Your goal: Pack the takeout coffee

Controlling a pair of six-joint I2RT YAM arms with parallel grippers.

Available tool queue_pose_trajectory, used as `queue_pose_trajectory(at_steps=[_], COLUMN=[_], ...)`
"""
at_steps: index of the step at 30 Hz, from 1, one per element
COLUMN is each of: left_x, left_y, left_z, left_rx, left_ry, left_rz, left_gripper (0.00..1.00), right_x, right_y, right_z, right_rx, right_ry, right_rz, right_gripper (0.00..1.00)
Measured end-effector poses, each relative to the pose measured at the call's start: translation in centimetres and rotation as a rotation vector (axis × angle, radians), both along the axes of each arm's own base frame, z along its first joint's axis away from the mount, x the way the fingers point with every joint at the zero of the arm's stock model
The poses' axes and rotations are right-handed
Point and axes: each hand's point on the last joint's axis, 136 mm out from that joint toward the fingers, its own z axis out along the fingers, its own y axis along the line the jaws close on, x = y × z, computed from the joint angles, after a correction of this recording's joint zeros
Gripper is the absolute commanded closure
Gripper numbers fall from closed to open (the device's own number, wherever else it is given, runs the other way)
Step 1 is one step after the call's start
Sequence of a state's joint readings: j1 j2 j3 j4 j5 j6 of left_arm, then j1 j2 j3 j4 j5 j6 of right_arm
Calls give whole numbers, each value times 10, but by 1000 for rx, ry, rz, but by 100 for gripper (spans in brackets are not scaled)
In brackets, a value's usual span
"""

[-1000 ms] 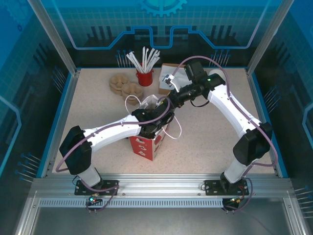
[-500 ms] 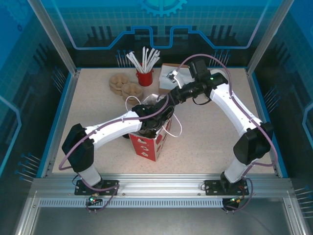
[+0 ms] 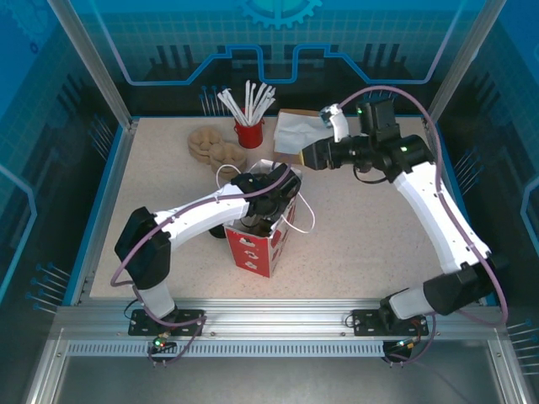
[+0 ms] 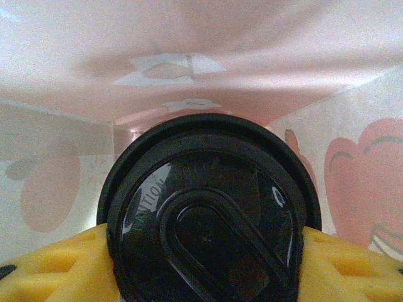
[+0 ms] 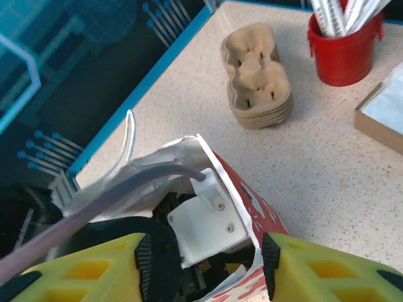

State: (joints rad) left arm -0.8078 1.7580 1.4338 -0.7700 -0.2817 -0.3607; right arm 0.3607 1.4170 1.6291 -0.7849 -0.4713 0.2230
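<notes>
On the speckled table (image 3: 362,236), mid-frame, the left gripper (image 4: 201,267) clamps the takeout coffee (image 4: 208,214) lid-up inside the bag (image 3: 253,252); the right gripper (image 5: 204,270) gapes empty.

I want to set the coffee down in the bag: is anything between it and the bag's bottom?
Nothing visible stands in the way. The takeout coffee is already inside the paper bag, clamped in the left gripper. The bag floor beneath it is hidden by the cup itself.
</notes>
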Motion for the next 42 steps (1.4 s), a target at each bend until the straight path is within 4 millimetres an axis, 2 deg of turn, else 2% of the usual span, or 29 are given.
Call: queue_pose_trajectory(at_steps=[4,11,15,25,42], left_x=[1,2,2,1,1], left_y=[-1,-2,-3,-3,-3], left_z=[-1,-2,-2,-5,-7], left_rx=[4,8,7,0,-8], left_ry=[5,11,12,11,-2], left_rz=[0,-1,-1,5,5], left_gripper=[42,42,42,43,44], right_x=[-9,-27,-39,-55,-66], right_y=[-12,-25,-24,-18,-4], right_z=[1,-41,-57,-77,-81], right_rx=[24,16,14,33,75], right_ry=[38,215,300,508,607], right_rz=[-89,-251,-331,-493,-547], right_gripper=[49,49,49,50,49])
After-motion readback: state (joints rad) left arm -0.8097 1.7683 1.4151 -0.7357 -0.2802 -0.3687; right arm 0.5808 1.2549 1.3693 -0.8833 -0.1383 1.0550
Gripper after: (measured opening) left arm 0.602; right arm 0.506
